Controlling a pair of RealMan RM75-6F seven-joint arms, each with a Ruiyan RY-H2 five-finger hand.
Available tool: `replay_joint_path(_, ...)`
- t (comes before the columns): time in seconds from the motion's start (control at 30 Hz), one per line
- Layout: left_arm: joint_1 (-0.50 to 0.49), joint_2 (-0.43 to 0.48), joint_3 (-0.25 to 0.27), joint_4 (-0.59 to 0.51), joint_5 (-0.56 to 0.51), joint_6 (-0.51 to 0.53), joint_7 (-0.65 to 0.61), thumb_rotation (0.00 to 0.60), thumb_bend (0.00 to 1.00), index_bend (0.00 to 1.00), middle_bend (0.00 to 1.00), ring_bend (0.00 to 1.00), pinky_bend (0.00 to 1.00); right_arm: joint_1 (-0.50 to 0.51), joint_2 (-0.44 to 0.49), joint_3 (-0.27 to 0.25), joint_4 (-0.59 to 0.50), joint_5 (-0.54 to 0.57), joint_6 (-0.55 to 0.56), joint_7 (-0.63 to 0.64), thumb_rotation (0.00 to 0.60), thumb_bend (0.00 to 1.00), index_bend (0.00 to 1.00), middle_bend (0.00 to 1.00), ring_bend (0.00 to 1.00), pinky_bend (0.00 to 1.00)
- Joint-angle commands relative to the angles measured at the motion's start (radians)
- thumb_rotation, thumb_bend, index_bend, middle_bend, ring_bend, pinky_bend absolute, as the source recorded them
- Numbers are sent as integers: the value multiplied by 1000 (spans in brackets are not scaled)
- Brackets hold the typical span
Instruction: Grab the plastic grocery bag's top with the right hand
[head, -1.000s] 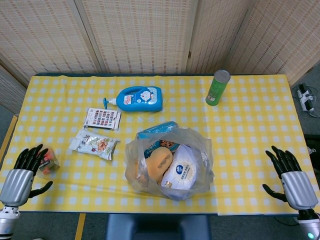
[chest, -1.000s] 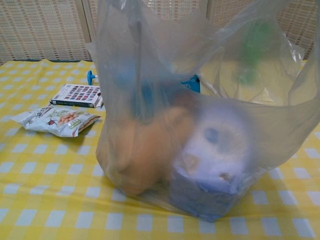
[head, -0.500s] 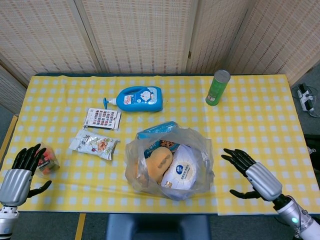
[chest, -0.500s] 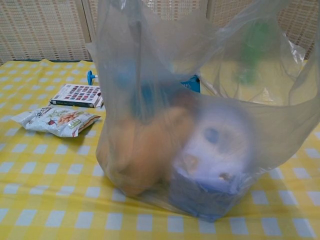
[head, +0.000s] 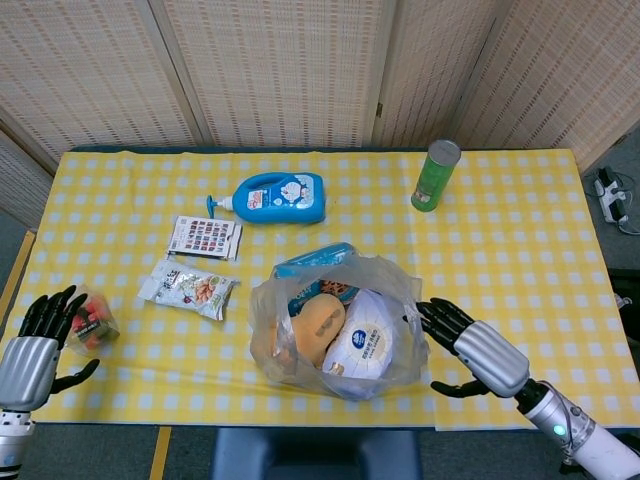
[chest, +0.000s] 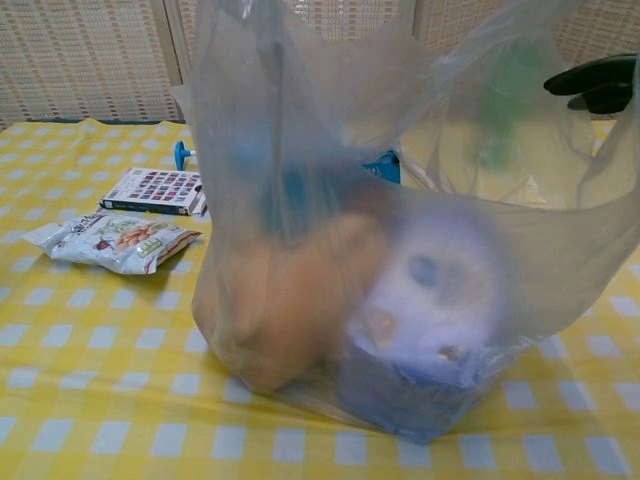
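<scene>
Your right hand (head: 472, 348) has swept in from the table's right edge over the last second and now sits just beside the right wall of the plastic grocery bag (head: 338, 325), fingers spread wide and holding nothing, their tips at or nearly at the film (contact is too close to call from the head view). In the chest view the dark fingertips (chest: 595, 83) have only just appeared at the upper right, behind the bag's raised rim.

The bag stands near the front edge of the yellow checked tablecloth (head: 520, 230), mouth open upward, with an orange packet (head: 318, 330) and a round white package (head: 362, 345) visible inside. It does not appear to have shifted.

So the approach looks close to finished, and the grasp itself is not yet made. You will likely need to gather the loose top edge, not the side wall, before closing.

Your left hand (head: 40, 340) has stayed at the front left corner, fingers apart and holding nothing, beside a clear plastic box of red fruit.
</scene>
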Motion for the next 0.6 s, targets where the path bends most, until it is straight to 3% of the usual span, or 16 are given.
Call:
replay_joint_path(0.03,1,1,-1,0,0,2,-2,600,223,0,53,65,0,22,-3,0,-15,-7,-13,9,600,247,0,0,0,0)
replay_joint_path(0.6,5,7,-2,1,5,12,-18,600,223,0,53,65,0,161,-82,10,0,3,-37,295,600,239,0,0,0,0)
